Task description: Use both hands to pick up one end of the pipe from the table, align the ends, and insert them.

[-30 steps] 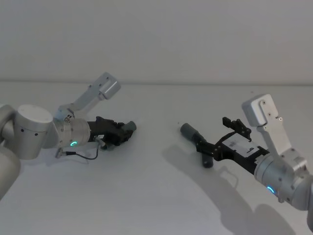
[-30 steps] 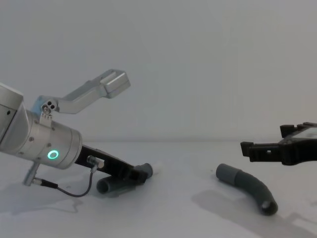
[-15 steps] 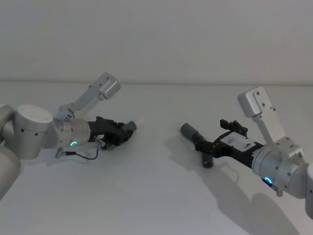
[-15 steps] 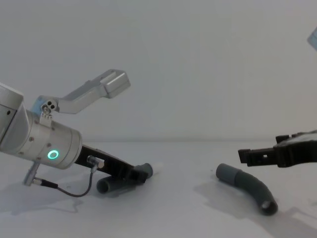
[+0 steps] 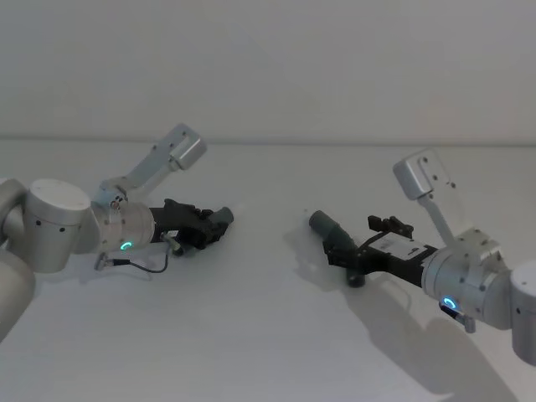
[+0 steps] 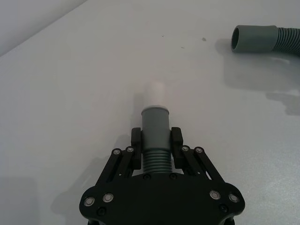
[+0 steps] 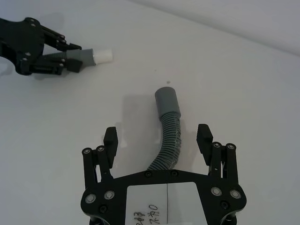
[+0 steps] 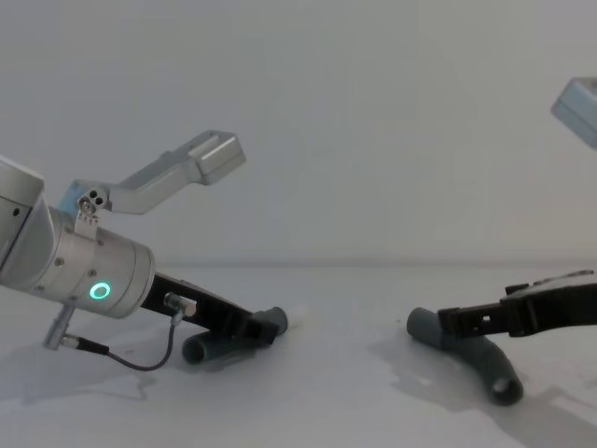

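One down: my black two-finger left gripper (image 6: 155,140) pinches the white-tipped grey ribbed pipe piece (image 6: 154,123) resting on the white table (image 5: 251,335); my right gripper (image 7: 157,136) is wide open astride the other curved grey piece (image 7: 170,125), squeeze comes next I reckon

Ribbed matt grey pipe (image 6: 155,159), smooth cuff (image 6: 155,123); matt black plastic left gripper (image 6: 156,137); faintly glossy white table (image 6: 70,70).

Dark grey left pipe piece (image 6: 155,124), whitish tip (image 6: 155,93); dark grey right pipe piece (image 7: 168,131); white table (image 5: 251,335).
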Motion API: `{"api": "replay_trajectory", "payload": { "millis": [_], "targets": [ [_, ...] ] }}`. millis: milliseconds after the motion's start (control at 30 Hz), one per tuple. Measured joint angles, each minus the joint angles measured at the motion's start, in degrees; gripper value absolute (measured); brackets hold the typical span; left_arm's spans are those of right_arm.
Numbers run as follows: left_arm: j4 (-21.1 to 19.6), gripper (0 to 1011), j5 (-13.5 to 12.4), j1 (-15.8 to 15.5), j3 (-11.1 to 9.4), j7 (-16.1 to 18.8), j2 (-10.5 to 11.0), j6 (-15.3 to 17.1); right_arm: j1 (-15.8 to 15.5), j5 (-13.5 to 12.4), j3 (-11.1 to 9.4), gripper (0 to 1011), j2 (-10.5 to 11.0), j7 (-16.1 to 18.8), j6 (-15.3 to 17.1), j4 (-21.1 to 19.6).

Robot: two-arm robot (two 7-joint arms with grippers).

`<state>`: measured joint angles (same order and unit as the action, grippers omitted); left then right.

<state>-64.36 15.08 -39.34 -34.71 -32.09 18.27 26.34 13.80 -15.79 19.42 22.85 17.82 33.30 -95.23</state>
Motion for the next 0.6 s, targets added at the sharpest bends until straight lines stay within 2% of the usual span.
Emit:
{"api": "replay_trajectory", "payload": {
  "millis": [600],
  "targets": [
    [0.00,355,0.00,0.00,0.00,0.00,0.00,0.00,3.29,0.41,1.12,1001,-2.10,1.09,1.48,5.86]
  ]
}}
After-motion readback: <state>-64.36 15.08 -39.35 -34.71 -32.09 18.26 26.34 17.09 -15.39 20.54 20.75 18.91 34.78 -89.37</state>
